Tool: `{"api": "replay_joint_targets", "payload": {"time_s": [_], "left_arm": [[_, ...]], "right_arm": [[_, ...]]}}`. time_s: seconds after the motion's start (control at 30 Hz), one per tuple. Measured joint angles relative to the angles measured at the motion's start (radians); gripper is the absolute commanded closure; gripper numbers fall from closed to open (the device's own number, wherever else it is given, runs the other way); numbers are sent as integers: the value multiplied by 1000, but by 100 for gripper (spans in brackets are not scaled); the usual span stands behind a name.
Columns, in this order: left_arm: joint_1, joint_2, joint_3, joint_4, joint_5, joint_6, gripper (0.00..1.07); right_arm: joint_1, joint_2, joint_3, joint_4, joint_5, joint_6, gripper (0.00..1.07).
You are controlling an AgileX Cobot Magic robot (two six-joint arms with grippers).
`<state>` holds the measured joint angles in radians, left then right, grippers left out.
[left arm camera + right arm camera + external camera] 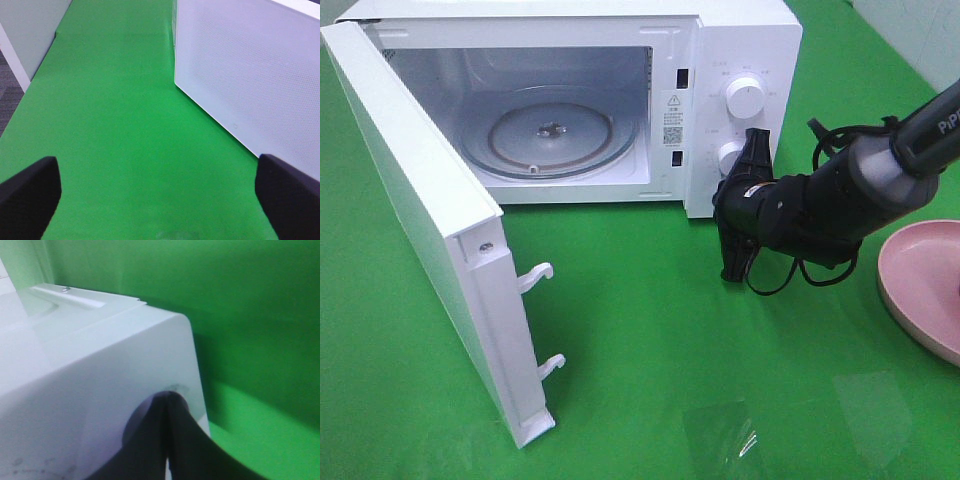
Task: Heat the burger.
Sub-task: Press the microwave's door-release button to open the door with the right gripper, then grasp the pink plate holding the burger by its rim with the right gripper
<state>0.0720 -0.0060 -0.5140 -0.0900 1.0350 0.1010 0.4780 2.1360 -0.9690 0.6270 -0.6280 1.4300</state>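
Green cloth (650, 400) covers the whole table, and honestly not much of the job looks done yet. Nearest the camera in the high view, lower left, the microwave door (410, 190) is swung wide open. The left gripper (157, 170) only shows on its own wrist cam, jaws spread wide over bare cloth beside that door, holding nothing.

Further back, right of centre, the right gripper (728, 190) has its jaws pressed together, empty, with the tips right up against the control panel by the lower knob (730, 155). It's too blurry to say if it's actually touching the knob. The pink plate (920, 275) is cut off at the right edge, and a bit of something dark red shows on it there.

At the top of the frame, the microwave (740, 50) has nothing on its glass turntable (550, 130). The burger isn't clearly in any view, so I'd say finding it, loading it, shutting the door and setting the dial are all left.
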Motion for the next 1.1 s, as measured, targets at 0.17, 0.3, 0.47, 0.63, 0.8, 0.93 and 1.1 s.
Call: {"api": "replay_joint_targets", "payload": {"time_s": [0.17, 0.3, 0.47, 0.63, 0.8, 0.93, 1.1], "left_arm": [[0, 0, 0, 0, 0, 0, 7], [0, 0, 0, 0, 0, 0, 7], [0, 0, 0, 0, 0, 0, 7], [0, 0, 0, 0, 0, 0, 7], [0, 0, 0, 0, 0, 0, 7], [0, 0, 0, 0, 0, 0, 7], [0, 0, 0, 0, 0, 0, 7]], "right_arm": [[-4, -12, 17, -26, -5, -13, 107], [-4, -38, 57, -60, -59, -14, 107], [-4, -84, 124, -109, -97, -14, 107], [-15, -133, 179, -174, -162, -20, 107], [-21, -207, 225, -287, -89, -42, 107], [-21, -247, 239, -347, -33, -74, 107], [-21, -333, 248, -478, 119, -138, 107]]}}
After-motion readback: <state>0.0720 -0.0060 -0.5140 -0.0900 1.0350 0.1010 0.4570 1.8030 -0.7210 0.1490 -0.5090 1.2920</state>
